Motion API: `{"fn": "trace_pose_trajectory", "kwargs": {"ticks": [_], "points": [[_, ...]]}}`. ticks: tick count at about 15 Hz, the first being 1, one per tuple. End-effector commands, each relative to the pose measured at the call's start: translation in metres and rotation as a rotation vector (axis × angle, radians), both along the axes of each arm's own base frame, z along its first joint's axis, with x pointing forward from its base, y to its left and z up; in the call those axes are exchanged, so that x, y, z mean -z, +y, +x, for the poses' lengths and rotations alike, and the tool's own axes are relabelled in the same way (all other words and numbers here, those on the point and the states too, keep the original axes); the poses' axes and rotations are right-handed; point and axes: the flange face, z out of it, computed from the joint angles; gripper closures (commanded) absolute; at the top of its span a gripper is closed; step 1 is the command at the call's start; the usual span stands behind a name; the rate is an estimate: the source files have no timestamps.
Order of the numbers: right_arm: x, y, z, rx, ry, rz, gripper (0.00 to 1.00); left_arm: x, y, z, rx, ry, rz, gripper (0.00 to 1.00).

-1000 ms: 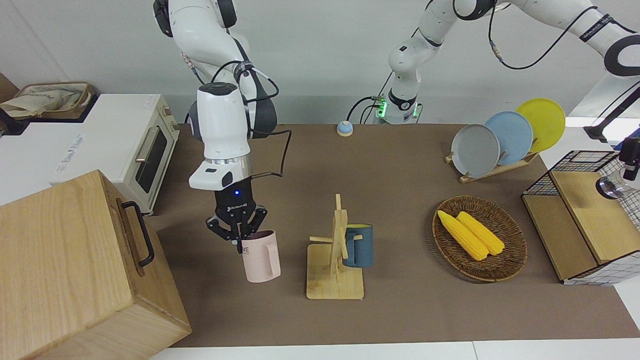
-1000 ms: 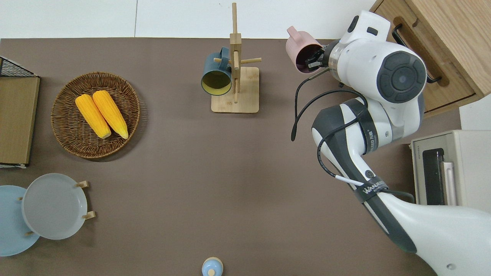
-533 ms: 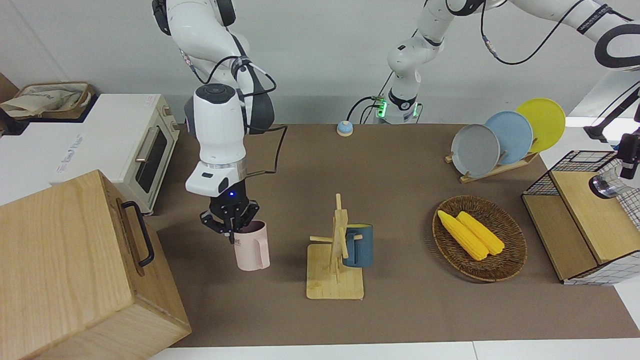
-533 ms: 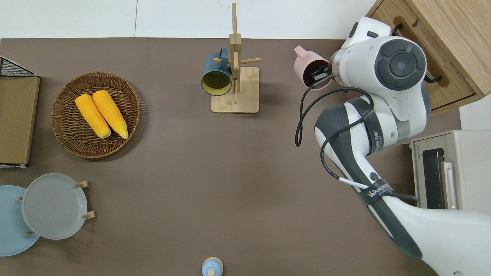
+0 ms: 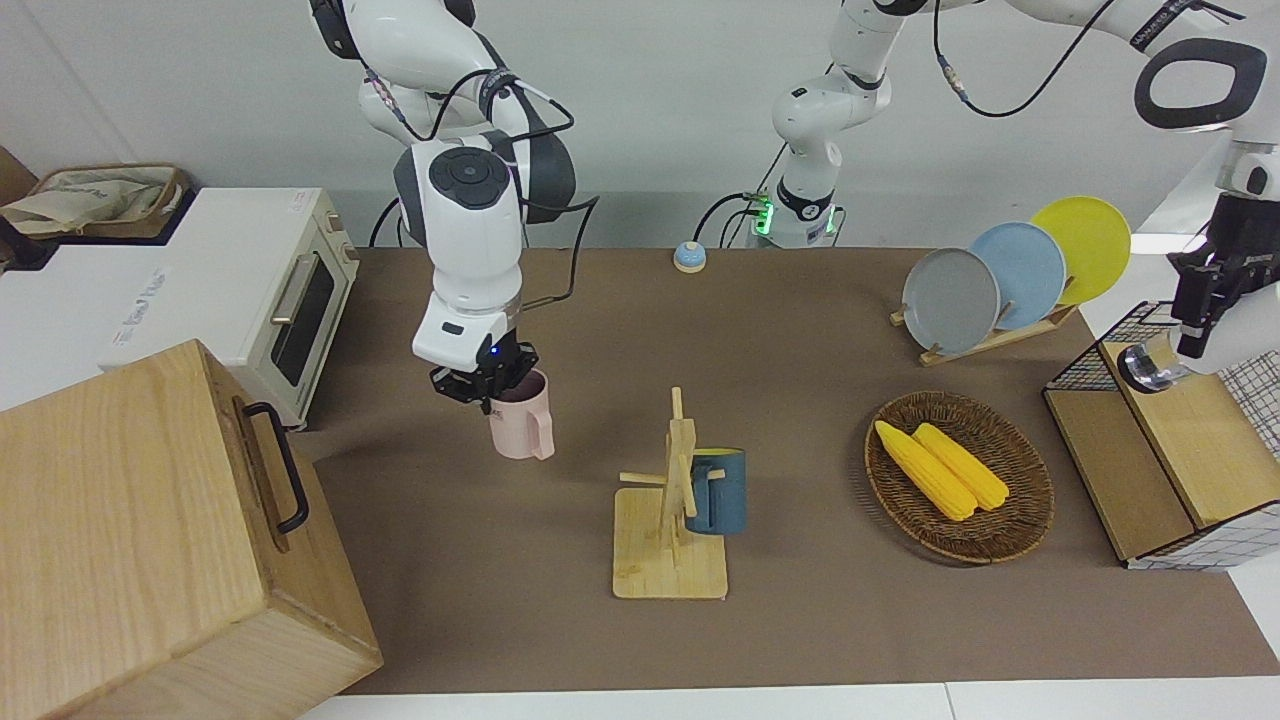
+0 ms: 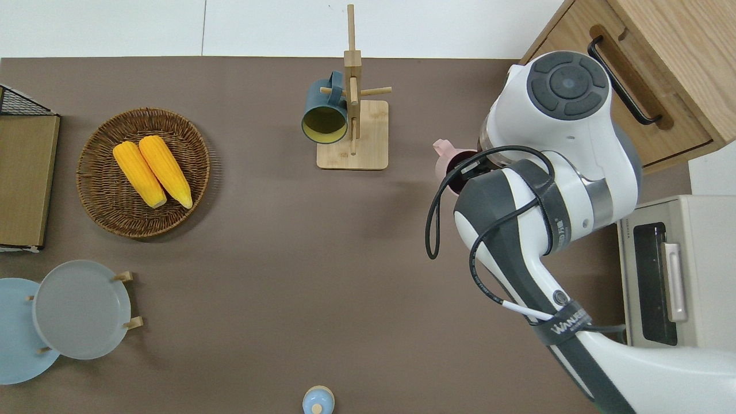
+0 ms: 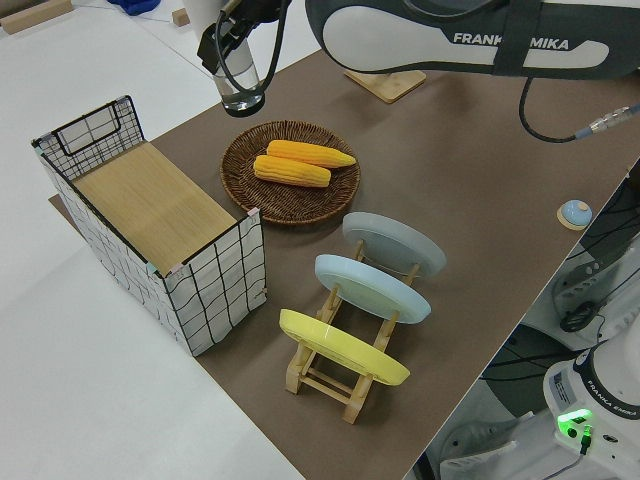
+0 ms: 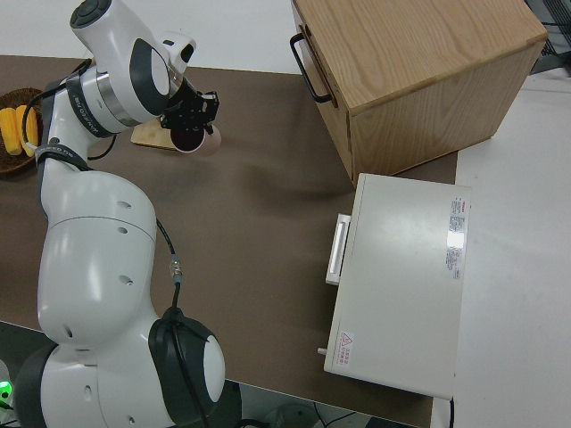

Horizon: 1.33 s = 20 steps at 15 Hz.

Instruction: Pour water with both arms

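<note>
In R pincer point(image 5: 487, 385): pink mug point(image 5: 522, 430).

likely a robotics lab: 2 arms point(image 5: 470, 230), staged toaster oven point(image 5: 270, 290), plate rack point(image 5: 1000, 335).

Our shells: glossy white, rounded right arm point(image 6: 552, 172) and left arm point(image 7: 470, 35).
Our joints: dark grey panels, round grey caps.
Our wrists: silver rings.
Our cables: black, looping.
Our markings: "FRANKA EMIKA" lettering, blue wrist light.
</note>
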Motion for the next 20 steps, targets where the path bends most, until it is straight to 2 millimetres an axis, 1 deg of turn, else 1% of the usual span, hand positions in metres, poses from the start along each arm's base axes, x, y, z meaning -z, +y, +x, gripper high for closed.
{"fn": "trace_pose_trajectory", "kwargs": {"ticks": [1, 4, 6, 8, 10, 12, 13, 15, 16, 18, 20], "points": [[0.006, 0.026, -0.019, 0.132, 0.073, 0.098, 1.0, -0.01, -0.049, -0.03, -0.043, 0.015, 0.015, 0.86], [0.018, 0.073, -0.034, 0.277, 0.118, 0.152, 1.0, -0.003, -0.085, -0.041, -0.047, 0.043, 0.014, 0.86], [0.02, 0.103, -0.046, 0.348, 0.142, 0.193, 1.0, 0.002, -0.103, -0.049, -0.051, 0.057, -0.001, 0.86], [0.033, 0.138, -0.058, 0.39, 0.168, 0.21, 1.0, 0.008, -0.121, -0.059, -0.04, 0.073, -0.007, 0.86], [0.045, 0.169, -0.067, 0.432, 0.165, 0.224, 1.0, 0.012, -0.136, -0.072, -0.029, 0.083, -0.007, 0.86], [0.063, 0.189, -0.073, 0.504, 0.166, 0.214, 1.0, 0.018, -0.153, -0.084, -0.016, 0.098, -0.004, 0.86], [0.068, 0.201, -0.077, 0.517, 0.169, 0.215, 1.0, 0.018, -0.159, -0.09, -0.012, 0.101, -0.003, 0.86], [0.078, 0.229, -0.092, 0.527, 0.174, 0.217, 1.0, 0.021, -0.169, -0.102, -0.005, 0.114, 0.002, 0.86], [0.084, 0.238, -0.096, 0.55, 0.177, 0.222, 1.0, 0.022, -0.176, -0.106, 0.003, 0.12, 0.005, 0.86], [0.089, 0.253, -0.1, 0.574, 0.179, 0.249, 1.0, 0.024, -0.183, -0.109, 0.003, 0.124, 0.004, 0.86], [0.093, 0.273, -0.109, 0.596, 0.189, 0.29, 1.0, 0.028, -0.192, -0.111, 0.008, 0.139, 0.005, 0.86]]}}
